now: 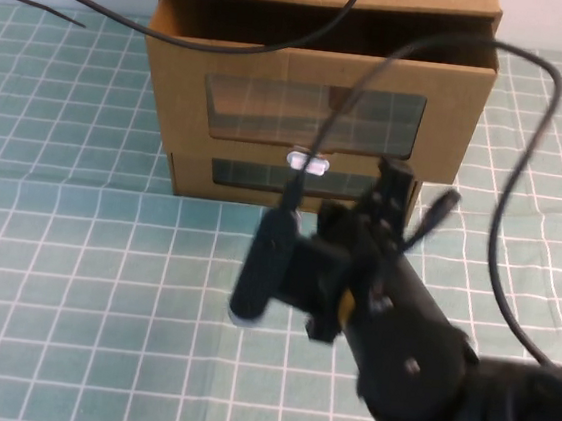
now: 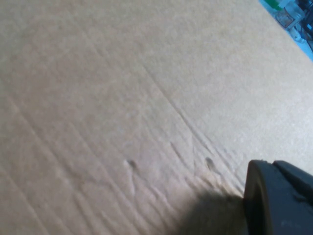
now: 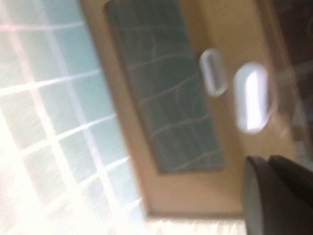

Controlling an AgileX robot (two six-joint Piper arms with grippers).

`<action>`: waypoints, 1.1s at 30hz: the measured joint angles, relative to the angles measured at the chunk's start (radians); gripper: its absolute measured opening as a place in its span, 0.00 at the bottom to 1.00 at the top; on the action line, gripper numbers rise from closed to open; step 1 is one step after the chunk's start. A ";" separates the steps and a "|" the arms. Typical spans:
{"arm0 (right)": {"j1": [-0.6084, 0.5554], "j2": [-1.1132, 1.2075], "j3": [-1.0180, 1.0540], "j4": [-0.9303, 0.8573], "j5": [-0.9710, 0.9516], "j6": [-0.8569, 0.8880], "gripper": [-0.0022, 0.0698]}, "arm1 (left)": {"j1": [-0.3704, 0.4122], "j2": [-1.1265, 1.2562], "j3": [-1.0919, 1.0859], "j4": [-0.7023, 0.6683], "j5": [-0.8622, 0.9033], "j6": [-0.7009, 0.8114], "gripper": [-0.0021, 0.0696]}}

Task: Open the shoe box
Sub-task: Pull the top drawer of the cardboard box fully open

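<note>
Shoe box (image 1: 318,94) at the far side of the surface (image 1: 73,279), seemingly only slightly ajar.
Right end effector (image 1: 397,175) closed near the white handle (image 1: 306,161); left end effector (image 2: 279,198) close over the box's cardboard (grip: cannot tell); most of the opening remains.

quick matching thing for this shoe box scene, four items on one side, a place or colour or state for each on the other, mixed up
1. right gripper
2. left gripper
3. handle
4. table cover

A. white, just above the lower window
B. green with a white grid
C. fingers shut, low at the front of the box
D. up at the box's plain cardboard top

Pairs: 1-C, 2-D, 3-A, 4-B
</note>
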 joint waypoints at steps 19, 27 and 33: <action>-0.013 0.012 -0.049 -0.017 0.046 0.024 0.45 | 0.000 0.019 -0.006 -0.043 -0.011 0.004 0.02; -0.072 0.132 -0.137 -0.018 -0.030 -0.036 0.50 | 0.000 0.019 -0.006 -0.048 -0.008 0.006 0.02; -0.102 0.174 -0.185 -0.020 -0.056 -0.038 0.50 | 0.000 0.019 -0.006 -0.051 -0.008 0.007 0.02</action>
